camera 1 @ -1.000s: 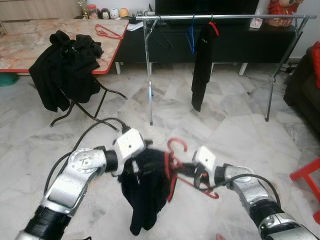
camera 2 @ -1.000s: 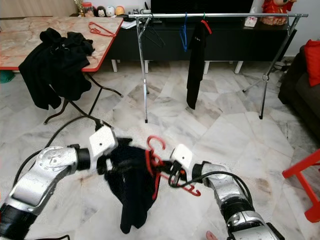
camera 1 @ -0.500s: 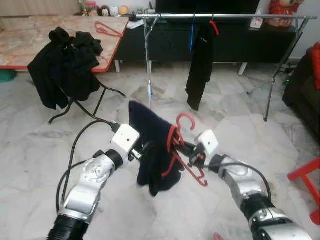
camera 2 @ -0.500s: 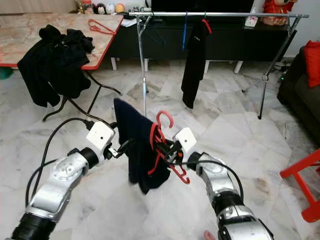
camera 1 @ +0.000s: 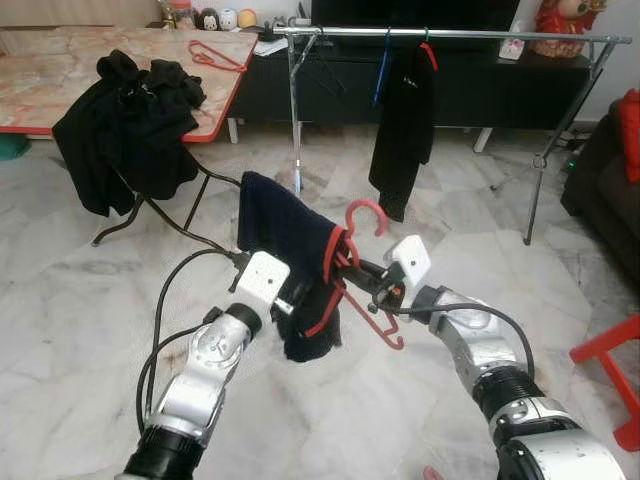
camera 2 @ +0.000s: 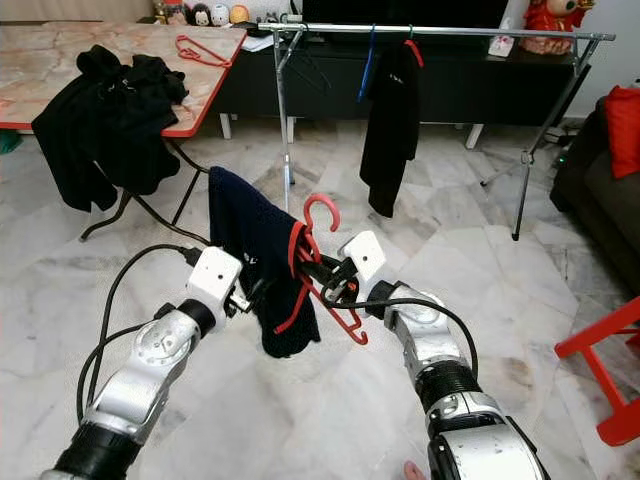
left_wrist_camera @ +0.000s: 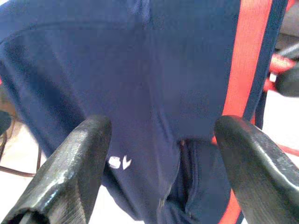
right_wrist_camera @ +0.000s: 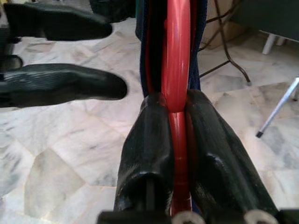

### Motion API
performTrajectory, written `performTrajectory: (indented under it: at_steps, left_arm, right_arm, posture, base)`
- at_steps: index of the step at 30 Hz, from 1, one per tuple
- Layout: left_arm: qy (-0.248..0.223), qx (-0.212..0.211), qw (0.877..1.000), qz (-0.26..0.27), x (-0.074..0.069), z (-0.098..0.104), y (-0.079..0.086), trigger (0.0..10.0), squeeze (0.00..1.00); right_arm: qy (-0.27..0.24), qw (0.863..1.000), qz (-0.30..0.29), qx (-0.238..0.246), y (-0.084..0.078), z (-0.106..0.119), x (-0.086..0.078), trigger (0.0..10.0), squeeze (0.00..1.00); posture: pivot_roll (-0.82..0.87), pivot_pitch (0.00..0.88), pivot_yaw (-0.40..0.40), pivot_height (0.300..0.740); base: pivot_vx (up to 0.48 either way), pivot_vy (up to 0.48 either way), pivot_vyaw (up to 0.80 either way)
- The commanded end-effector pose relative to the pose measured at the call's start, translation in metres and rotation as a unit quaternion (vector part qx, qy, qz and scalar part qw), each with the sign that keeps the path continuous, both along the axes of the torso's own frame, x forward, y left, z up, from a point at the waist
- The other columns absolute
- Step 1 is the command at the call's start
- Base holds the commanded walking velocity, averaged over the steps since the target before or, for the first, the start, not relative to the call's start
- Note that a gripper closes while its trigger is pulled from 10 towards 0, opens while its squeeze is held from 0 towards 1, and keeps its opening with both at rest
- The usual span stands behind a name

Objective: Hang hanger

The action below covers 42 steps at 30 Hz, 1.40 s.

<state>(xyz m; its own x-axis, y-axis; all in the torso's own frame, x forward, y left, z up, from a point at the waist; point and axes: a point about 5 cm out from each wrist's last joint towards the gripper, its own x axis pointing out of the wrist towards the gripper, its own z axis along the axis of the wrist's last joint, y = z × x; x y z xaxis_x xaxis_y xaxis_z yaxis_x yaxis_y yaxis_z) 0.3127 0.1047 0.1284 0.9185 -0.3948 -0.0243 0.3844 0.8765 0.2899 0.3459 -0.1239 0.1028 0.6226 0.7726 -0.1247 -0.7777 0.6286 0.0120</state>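
My right hand alone holds a red hanger with a dark shirt up in front of me, over the marble floor.

My right hand [right_wrist_camera: 174, 116] has its fingers pressed together on the red hanger [camera 1: 362, 262], pinching its bar, with the hook pointing up. My left hand [left_wrist_camera: 161, 154] is spread wide, its fingers [left_wrist_camera: 77, 168] either side of the navy shirt [camera 1: 285, 235] with red trim that drapes over the hanger; they are not closed on the cloth. Well ahead stands a metal clothes rail [camera 1: 450, 36] with a black garment [camera 1: 405, 125] hanging from it. To my left, a worktop [camera 1: 60, 85] with a red edge carries a pile of black clothes [camera 1: 130, 125] at its near edge and another red hanger [camera 1: 215, 55] further back.
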Motion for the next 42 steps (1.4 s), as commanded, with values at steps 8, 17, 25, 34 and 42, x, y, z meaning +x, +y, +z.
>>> performTrajectory:
  at_steps: [8, 17, 25, 34, 42]
  left_arm:
    - [-0.005, -0.001, 0.999, -0.037, 0.004, 0.003, -0.016, 10.0, 0.00]
    - [-0.003, 0.010, 0.999, -0.044, 0.006, 0.002, -0.020, 10.0, 0.00]
    - [0.003, 0.038, 0.999, 0.025, 0.016, -0.002, -0.007, 10.0, 0.00]
    - [-0.008, 0.037, 0.999, 0.030, 0.018, 0.000, -0.006, 0.2, 0.00]
    - [-0.009, 0.037, 0.999, 0.030, 0.019, -0.002, -0.006, 0.0, 0.00]
  right_arm:
    - [-0.025, 0.999, 0.026, 0.014, 0.007, 0.016, 0.004, 0.0, 0.00]
    - [-0.018, 0.999, 0.041, 0.015, 0.009, 0.015, 0.003, 0.0, 0.00]
    - [-0.017, 0.999, 0.047, 0.016, 0.010, 0.015, 0.002, 0.0, 0.00]
    - [-0.015, 0.998, 0.052, 0.015, 0.009, 0.014, 0.001, 0.0, 0.00]
    - [-0.013, 0.998, 0.065, 0.017, 0.009, 0.015, -0.001, 0.0, 0.00]
  posture:
    - [0.01, 0.000, -0.069, 0.716]
    - [0.01, 0.000, -0.068, 0.716]
    - [0.01, 0.000, -0.068, 0.716]
    - [0.01, 0.000, -0.069, 0.716]
    - [0.00, 0.000, -0.070, 0.716]
  base:
    - [0.000, 0.000, 0.00]
    - [0.000, 0.000, 0.00]
    - [0.000, 0.000, 0.00]
    - [0.000, 0.000, 0.00]
    - [0.000, 0.000, 0.00]
